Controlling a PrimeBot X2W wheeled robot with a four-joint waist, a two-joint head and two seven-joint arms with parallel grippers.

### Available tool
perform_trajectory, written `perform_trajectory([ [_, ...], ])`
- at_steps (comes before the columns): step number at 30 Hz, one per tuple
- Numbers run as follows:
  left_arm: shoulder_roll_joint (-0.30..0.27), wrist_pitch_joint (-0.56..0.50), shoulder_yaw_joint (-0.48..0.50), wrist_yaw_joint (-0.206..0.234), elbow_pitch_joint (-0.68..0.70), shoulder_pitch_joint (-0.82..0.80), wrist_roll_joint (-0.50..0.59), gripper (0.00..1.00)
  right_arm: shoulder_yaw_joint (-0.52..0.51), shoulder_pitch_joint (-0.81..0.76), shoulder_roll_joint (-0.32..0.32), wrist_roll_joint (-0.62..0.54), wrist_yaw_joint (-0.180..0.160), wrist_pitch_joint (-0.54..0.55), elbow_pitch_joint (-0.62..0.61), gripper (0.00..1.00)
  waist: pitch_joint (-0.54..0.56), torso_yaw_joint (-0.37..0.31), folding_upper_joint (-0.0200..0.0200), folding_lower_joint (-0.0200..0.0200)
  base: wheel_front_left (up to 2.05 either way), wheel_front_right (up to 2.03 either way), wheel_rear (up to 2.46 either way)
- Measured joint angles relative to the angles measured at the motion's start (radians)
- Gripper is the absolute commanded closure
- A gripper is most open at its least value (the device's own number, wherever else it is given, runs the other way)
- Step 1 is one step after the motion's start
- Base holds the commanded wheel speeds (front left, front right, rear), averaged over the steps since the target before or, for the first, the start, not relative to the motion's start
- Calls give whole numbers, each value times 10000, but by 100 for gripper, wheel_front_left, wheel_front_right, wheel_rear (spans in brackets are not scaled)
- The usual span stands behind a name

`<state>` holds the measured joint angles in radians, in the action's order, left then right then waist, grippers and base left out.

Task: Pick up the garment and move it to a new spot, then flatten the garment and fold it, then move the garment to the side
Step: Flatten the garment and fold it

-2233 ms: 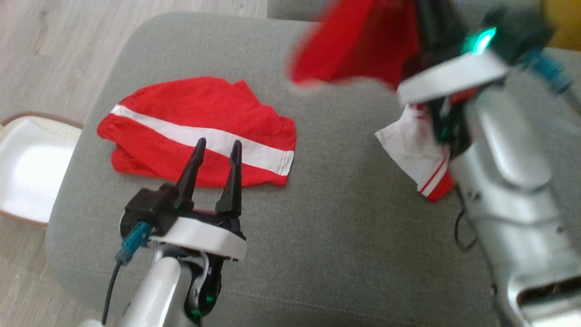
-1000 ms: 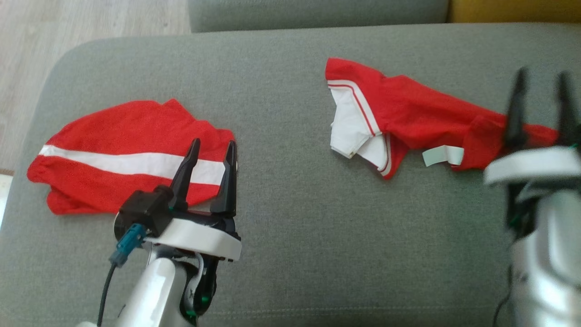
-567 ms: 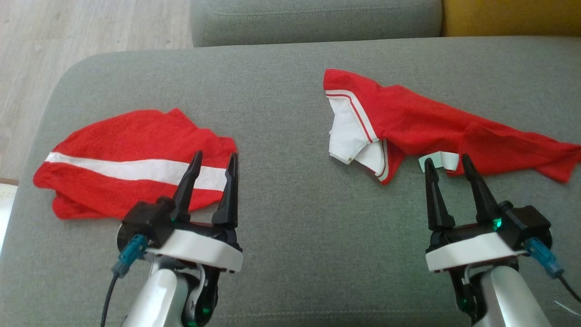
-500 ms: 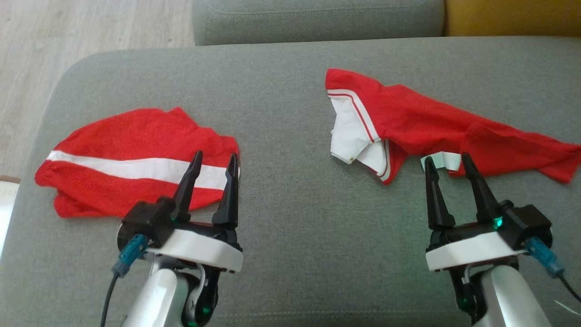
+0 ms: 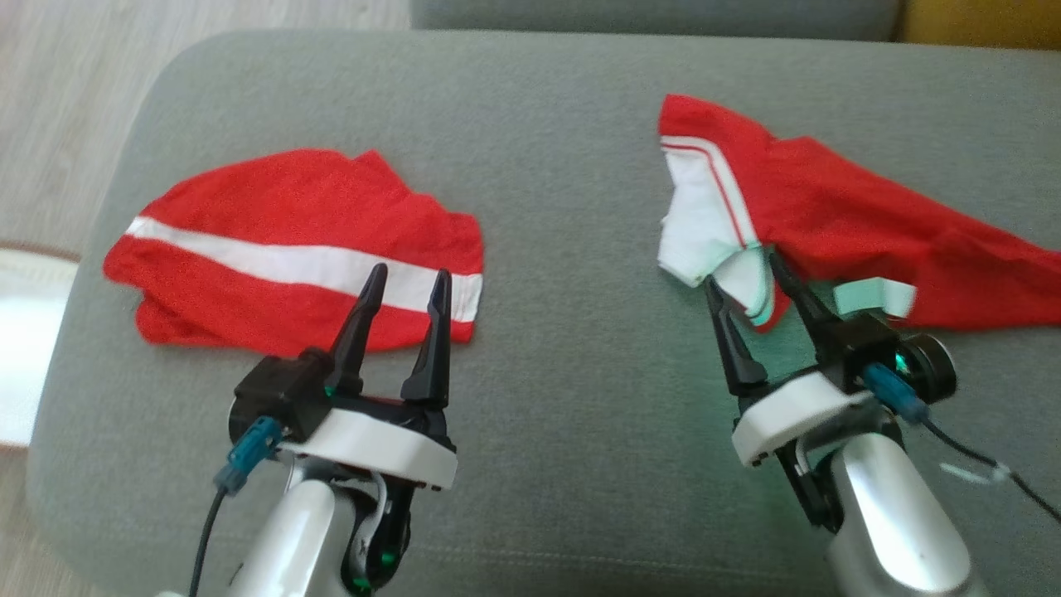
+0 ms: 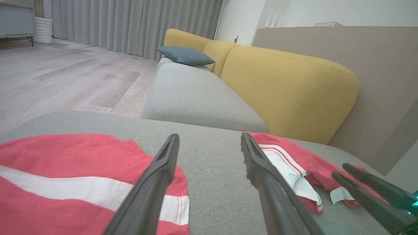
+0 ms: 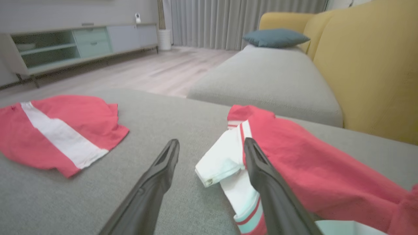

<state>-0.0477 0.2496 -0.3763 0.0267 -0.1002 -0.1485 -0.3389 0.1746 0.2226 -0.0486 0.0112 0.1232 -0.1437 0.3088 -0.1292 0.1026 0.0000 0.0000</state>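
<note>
From the head view, the right side is smeared, so you cannot tell whether the right gripper (image 5: 743,269) touches cloth. Its jaws stand wide apart, with the tips on either side of the white-trimmed hem of the crumpled red garment (image 5: 845,224). That garment lies on the right half of the grey seat cushion (image 5: 564,166), and the frame's right edge cuts off its far end. A white label (image 5: 870,296) sticks out just beside the gripper. The left gripper (image 5: 412,272) is also spread wide and holds nothing. Its fingers cover part of the folded red garment with the white stripe (image 5: 273,207) on the cushion's left half. A pale object (image 5: 25,332) is cut by the left edge (you cannot make out what it is).

From the left wrist view, the folded garment runs off the bottom left corner. The right gripper's fingers come in at the lower right and hide part of the crumpled garment. Behind it stand a yellow backrest (image 6: 287,88) and a blue pillow (image 6: 184,54).

From the right wrist view, the right finger hides the seam between the white and the red cloth. The label is clipped by the bottom edge.

You have two garments, well apart, two grippers, one label and one pillow.
</note>
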Motion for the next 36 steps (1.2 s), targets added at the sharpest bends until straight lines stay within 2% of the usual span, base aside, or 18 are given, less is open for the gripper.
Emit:
perform_trajectory([
  [4, 2, 0, -117, 0, -2, -138, -155, 0, -44, 515, -8, -188, 0, 667, 943, 0, -280, 334, 0, 0, 0, 0, 0],
  [7, 4, 0, -280, 2, -6, -254, -159, 0, -217, 806, -21, 276, 0, 1005, 1632, 0, -468, 596, 0, 0, 0, 0, 0],
  [9, 6, 0, -320, 8, -10, -291, -159, 0, -387, 968, -13, 790, 0, 1154, 2021, 0, -578, 757, 0, 0, 0, 0, 0],
  [11, 4, 0, -336, 13, -13, -303, -259, 0, -500, 1180, -48, 1789, 0, 1283, 2474, 0, -729, 955, 0, 0, 0, 0, 0],
  [22, 4, 0, -481, 84, -17, -567, -267, 0, -184, 2205, -46, 2905, 0, 899, 3363, 0, -1145, 1249, 0, 0, 0, 0, 0],
  [23, 4, 0, -487, 84, -19, -605, -267, 0, -136, 2312, -50, 2968, 0, 894, 3419, 62, -1161, 1246, 0, 0, 0, 0, 0],
  [24, 4, 0, -485, 86, -23, -637, -267, 0, -40, 2426, -56, 2955, 0, 813, 3501, 100, -1165, 1234, 0, 0, 0, 0, 0],
  [30, 6, 0, -374, 84, -146, -661, -261, 0, 1212, 2686, -92, 3216, 0, 270, 3381, 100, -954, 1003, 0, 0, 0, 0, 0],
  [33, 6, 0, -314, 77, -222, -651, -245, 0, 2422, 2681, -113, 3685, 0, -82, 2663, 100, -677, 752, 0, 0, 0, 0, 0],
  [36, 6, 0, -276, 79, -251, -574, -232, 0, 3187, 2659, -113, 3965, 0, -188, 1985, 100, -393, 561, 0, 0, 0, 0, 0],
])
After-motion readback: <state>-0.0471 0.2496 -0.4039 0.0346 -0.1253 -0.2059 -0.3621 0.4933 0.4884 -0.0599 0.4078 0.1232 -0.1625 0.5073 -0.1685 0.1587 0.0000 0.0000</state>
